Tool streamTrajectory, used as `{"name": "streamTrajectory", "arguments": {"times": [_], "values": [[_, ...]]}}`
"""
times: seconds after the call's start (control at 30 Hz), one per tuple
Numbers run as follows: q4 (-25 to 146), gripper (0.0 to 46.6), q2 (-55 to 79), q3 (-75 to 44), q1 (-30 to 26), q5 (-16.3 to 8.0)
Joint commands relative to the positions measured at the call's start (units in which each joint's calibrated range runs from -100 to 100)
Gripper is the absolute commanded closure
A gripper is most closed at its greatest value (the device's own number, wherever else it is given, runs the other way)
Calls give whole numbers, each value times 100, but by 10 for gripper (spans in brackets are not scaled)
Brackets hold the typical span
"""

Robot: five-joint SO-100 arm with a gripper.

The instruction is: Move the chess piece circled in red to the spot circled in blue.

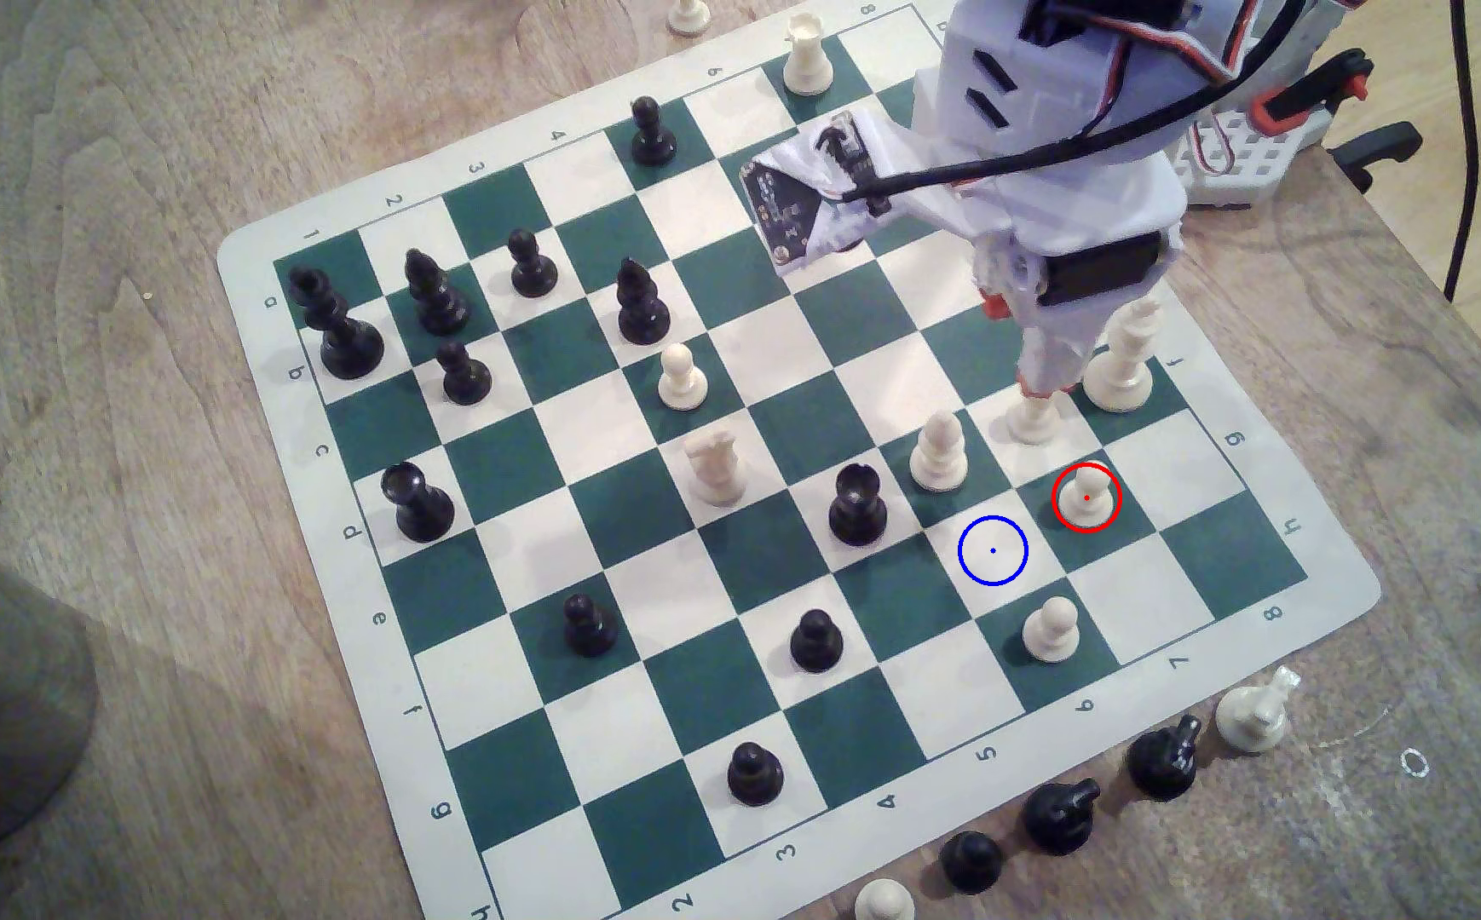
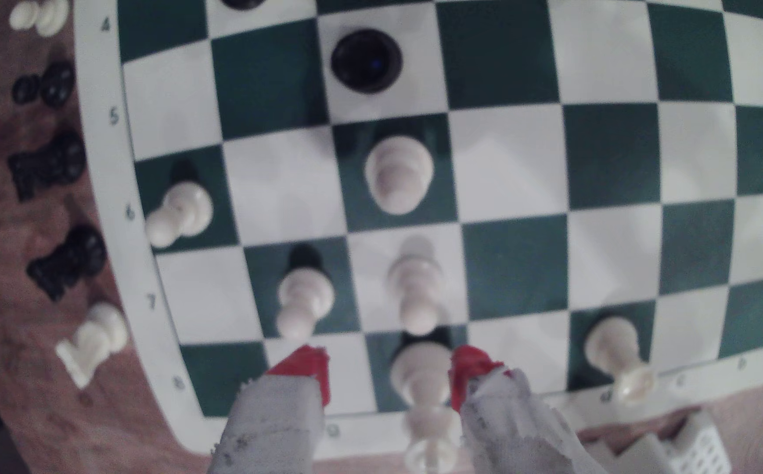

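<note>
Cream pawn (image 1: 1086, 495), ball head, flared base, upright on green, fingers (image 2: 389, 364) spread, seemingly empty.

The green-and-cream vinyl chessboard (image 1: 339, 566) has its white border printed with letters a to h down the side far from the gripper, and numbers 1 to 8 along both neighbouring edges, 4 to 7 readable in the wrist view
</note>
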Motion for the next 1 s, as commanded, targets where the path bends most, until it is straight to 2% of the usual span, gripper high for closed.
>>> {"name": "streamTrajectory", "arguments": {"times": [0.0, 0.2, 0.4, 0.97], "values": [[-174, 303, 16, 158, -164, -98], [-698, 281, 237, 511, -446, -254], [-927, 278, 246, 511, -696, -332], [-1681, 290, 1018, 874, -845, -361]]}}
